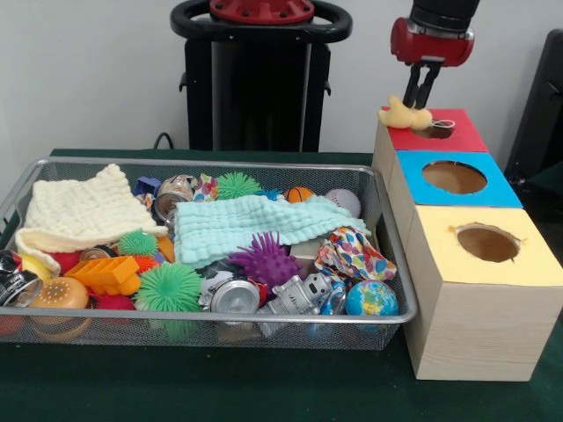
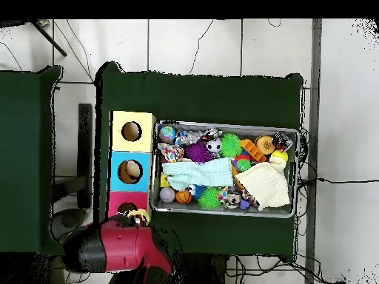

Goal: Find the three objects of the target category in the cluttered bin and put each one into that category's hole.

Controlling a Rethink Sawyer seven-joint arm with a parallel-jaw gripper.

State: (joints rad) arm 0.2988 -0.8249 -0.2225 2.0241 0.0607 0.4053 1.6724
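Note:
My gripper (image 1: 420,106) hangs over the red-topped box (image 1: 464,134) at the far end of the row of boxes. Its fingers stand close together and pinch the back of a yellow rubber duck (image 1: 405,114). The duck sits at the box's left edge, beside the red box's hole (image 1: 437,132). In the overhead view the duck (image 2: 137,217) shows at the red box (image 2: 117,201), and the arm's red body (image 2: 111,248) hides the fingers. The cluttered wire-mesh bin (image 1: 220,163) holds several toys, spiky balls, cans and two cloths; it also shows in the overhead view (image 2: 222,123).
A blue-topped box (image 1: 501,192) and a yellow-topped box (image 1: 532,264), each with a round hole, stand in line with the red one, right of the bin. The robot's black pedestal (image 1: 259,79) stands behind the bin. Green cloth (image 1: 220,387) covers the table.

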